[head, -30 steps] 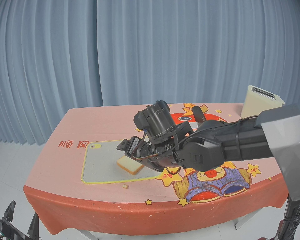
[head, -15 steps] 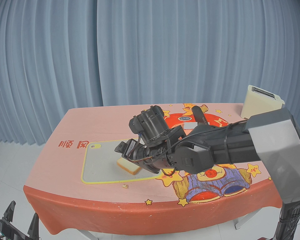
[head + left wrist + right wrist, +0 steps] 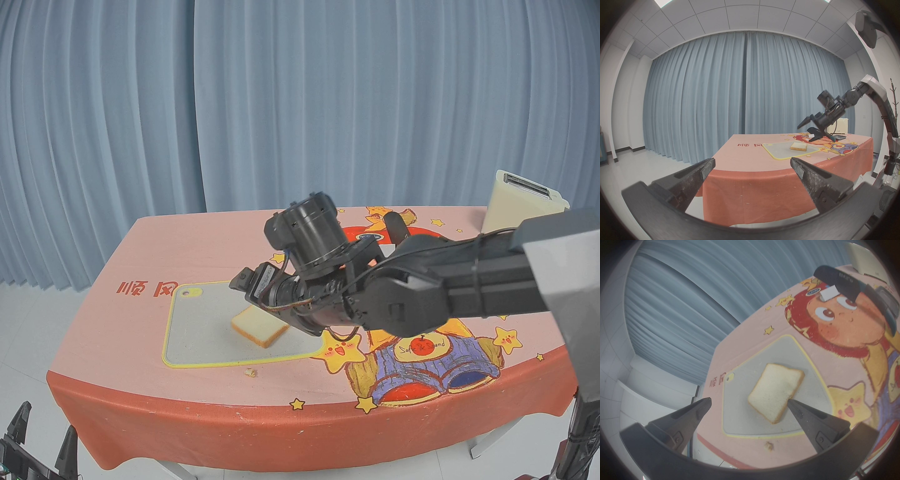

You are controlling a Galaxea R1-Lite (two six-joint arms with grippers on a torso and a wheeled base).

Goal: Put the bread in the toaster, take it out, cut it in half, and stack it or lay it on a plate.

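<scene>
Open right gripper (image 3: 748, 402) poised over a slice of bread (image 3: 257, 326) on the cutting board (image 3: 194, 331).
The cloth-covered worktop (image 3: 156, 244) carries a cream toaster (image 3: 522, 203) at its 2 o'clock corner and the yellow-rimmed cutting board toward 8 o'clock. The right gripper hangs just above the slice, jaws spread wide and empty. The bread lies flat near the board's middle. The left gripper (image 3: 752, 161), also open and empty, sits low, well apart from the worktop. A crumb (image 3: 250, 373) lies at the bread's 6 o'clock, off the board.
</scene>
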